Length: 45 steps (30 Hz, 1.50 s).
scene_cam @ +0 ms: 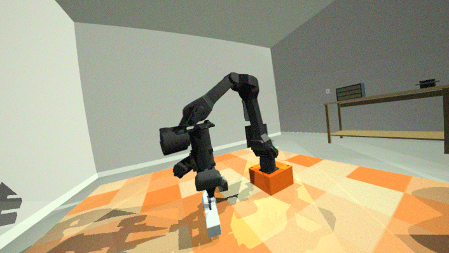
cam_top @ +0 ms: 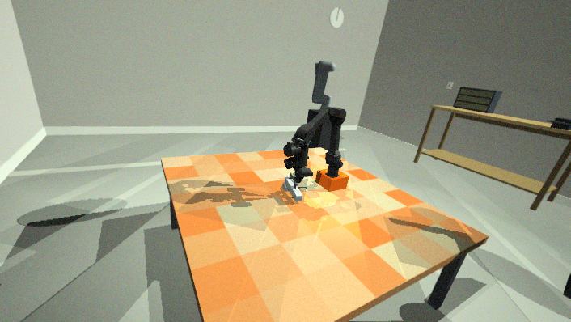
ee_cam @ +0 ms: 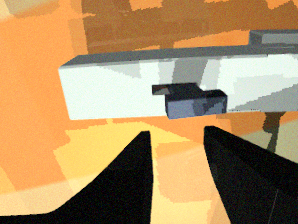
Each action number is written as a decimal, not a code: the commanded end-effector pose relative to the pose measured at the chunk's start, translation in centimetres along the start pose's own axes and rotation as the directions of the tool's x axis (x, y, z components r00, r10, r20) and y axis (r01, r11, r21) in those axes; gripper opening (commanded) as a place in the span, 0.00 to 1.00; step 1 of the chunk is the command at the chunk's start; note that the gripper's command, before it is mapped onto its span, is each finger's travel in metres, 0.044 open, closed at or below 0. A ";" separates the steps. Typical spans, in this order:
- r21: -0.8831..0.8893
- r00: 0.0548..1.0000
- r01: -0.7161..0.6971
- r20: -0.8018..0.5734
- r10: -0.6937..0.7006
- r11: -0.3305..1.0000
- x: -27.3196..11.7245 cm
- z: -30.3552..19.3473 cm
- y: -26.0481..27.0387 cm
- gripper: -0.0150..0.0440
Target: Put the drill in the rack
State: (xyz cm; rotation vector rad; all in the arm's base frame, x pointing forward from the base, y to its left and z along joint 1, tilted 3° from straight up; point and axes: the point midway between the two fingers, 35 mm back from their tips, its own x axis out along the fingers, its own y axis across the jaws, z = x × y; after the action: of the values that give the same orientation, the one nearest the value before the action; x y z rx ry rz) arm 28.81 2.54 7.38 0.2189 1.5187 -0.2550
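The gripper (cam_top: 296,186) (scene_cam: 210,201) (ee_cam: 177,137), partly open and empty, is held near the pale block (cam_top: 297,193) (scene_cam: 212,219) (ee_cam: 110,90), from whose slot a blue-grey piece (ee_cam: 192,107), possibly the stiff, smooth drill, is best grasped across its sides.

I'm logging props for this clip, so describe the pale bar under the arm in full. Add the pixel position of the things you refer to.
The pale bar (cam_top: 298,194) (scene_cam: 213,219) (ee_cam: 112,90) is long, boxy and smooth, its material unclear. A dark slot opens in its upper face, with a small blue-grey block at the slot's edge. It lies flat on the checkered table (cam_top: 315,259) (scene_cam: 353,203) (ee_cam: 30,150), outside the tool's parted fingers.
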 end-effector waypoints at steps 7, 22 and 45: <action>-0.012 0.999 -0.017 0.042 0.018 1.000 -4.9 0.9 0.1 0.88; -0.856 0.999 0.027 0.032 0.002 0.516 0.6 2.1 -11.1 1.00; -1.000 1.000 0.025 0.025 0.001 -0.001 3.3 0.7 -16.4 1.00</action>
State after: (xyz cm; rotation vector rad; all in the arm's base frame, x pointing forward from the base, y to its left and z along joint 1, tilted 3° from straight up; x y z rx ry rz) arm 25.47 -12.75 5.16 -0.9565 1.3458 0.8358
